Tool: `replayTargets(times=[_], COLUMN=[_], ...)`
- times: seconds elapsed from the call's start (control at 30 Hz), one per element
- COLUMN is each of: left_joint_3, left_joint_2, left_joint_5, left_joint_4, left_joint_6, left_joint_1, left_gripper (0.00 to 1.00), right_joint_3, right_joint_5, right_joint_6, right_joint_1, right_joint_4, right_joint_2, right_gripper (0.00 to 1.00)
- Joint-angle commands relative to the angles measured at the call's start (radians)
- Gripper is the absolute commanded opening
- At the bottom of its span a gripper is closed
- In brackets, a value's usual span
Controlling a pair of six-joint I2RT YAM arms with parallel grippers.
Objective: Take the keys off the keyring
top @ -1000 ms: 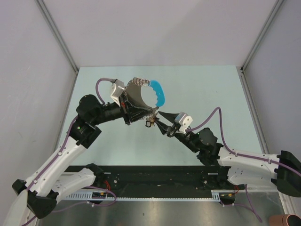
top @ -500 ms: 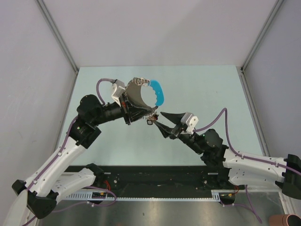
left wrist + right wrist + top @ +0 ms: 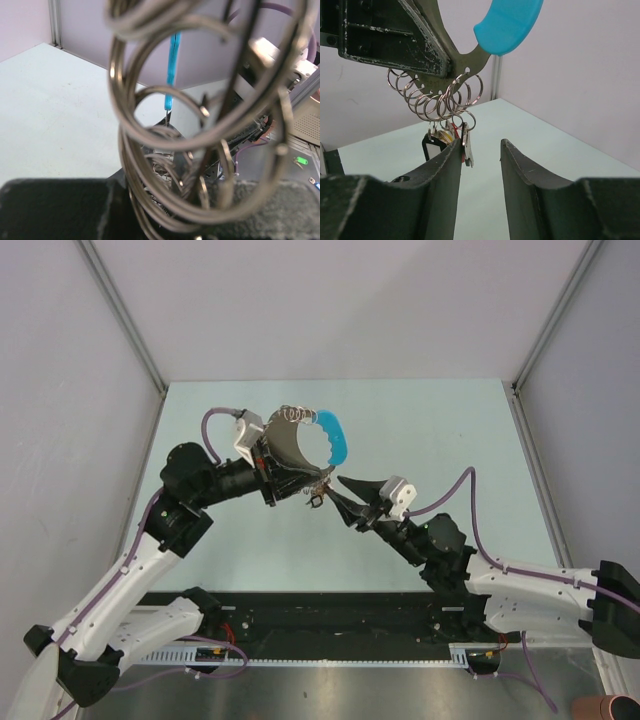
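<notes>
The left gripper (image 3: 300, 478) is clamped on the keyring (image 3: 465, 65), holding it up over the pale table (image 3: 430, 430). It's a flat grey metal plate with punched holes, a glossy light-blue curved band on top and a cluster of thin split rings (image 3: 420, 97) beneath. The keys (image 3: 434, 145) dangle from those rings, right beside the right gripper (image 3: 481, 150), whose jaws stand parted on nothing. One dark head shows, and a red one seems tucked behind it. The left wrist view gives blurred rings with the blue band edge-on beyond them.

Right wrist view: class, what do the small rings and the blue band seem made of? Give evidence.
Small rings: probably polished steel wire; thin, silvery, glinting. Blue band: likely plastic or rubber; even, matte colour, rounded end.
</notes>
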Motion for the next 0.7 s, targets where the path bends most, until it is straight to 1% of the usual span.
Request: replayTargets(times=[0.0,0.13,0.33,0.43,0.47,0.5,0.67], left_joint_3=[0.034,0.028,0.026,0.028,0.027,0.026,0.025], left_joint_2=[-0.027,-0.024,-0.022,-0.019,-0.019,-0.019,-0.021], left_joint_5=[-0.010,-0.014,-0.010,-0.010,-0.010,-0.010,-0.007], left_joint_4=[0.045,0.048,0.060,0.060,0.060,0.062,0.065], left_joint_6=[0.009,0.012,0.005,0.002,0.000,0.000,-0.004], left_joint_1=[-0.004,-0.004,-0.004,-0.004,-0.004,-0.004,-0.004], left_gripper=[0.00,0.00,0.00,0.00,0.00,0.01,0.00], right_joint_3=[0.012,0.013,0.018,0.026,0.026,0.027,0.030], right_joint_5=[0.020,0.016,0.013,0.019,0.021,0.021,0.042], right_joint_6=[-0.002,0.001,0.004,0.003,0.001,0.000,-0.008], right_joint_1=[0.009,0.013,0.016,0.018,0.019,0.019,0.021], right_joint_4=[0.074,0.074,0.092,0.103,0.112,0.115,0.147], right_joint_2=[0.002,0.002,0.030,0.049,0.054,0.065,0.088], right_gripper=[0.41,0.43,0.43,0.39,0.35,0.33,0.29])
